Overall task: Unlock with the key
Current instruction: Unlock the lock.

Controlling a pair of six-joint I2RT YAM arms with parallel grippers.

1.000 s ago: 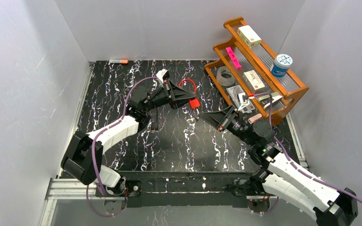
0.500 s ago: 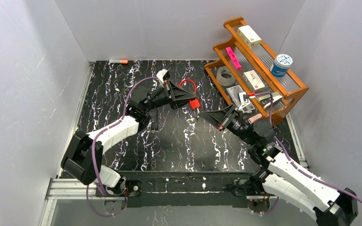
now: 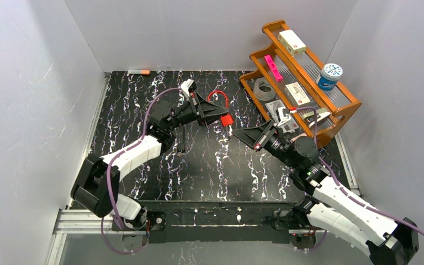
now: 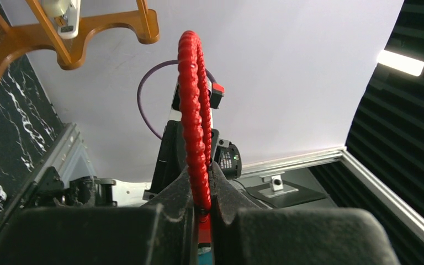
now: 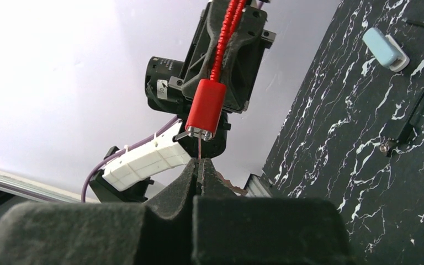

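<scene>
A red lock (image 3: 227, 119) with a ribbed red cable loop (image 3: 219, 96) hangs above the middle of the dark marbled table (image 3: 143, 110). My left gripper (image 3: 219, 114) is shut on it; the left wrist view shows the cable (image 4: 194, 99) rising between the closed fingers (image 4: 168, 193). My right gripper (image 3: 236, 132) faces it from the right and is shut on the key. The key's thin shaft (image 5: 199, 148) rises from the closed jaws (image 5: 199, 163) to the lock body's (image 5: 205, 107) lower end, where it touches or enters.
A wooden rack (image 3: 342, 118) stands at the back right with a pink item (image 3: 273, 68), a tape roll (image 3: 263, 88), boxes and a blue-lidded jar (image 3: 329, 75). A black cord (image 3: 181, 143) with a light-blue piece (image 5: 385, 48) lies on the table. An orange-tipped marker (image 3: 138, 72) lies at the back edge.
Both grippers stayed nearly in place with lock and key. The right gripper's tip crept closer to the lock's end. Both grips are unchanged.
</scene>
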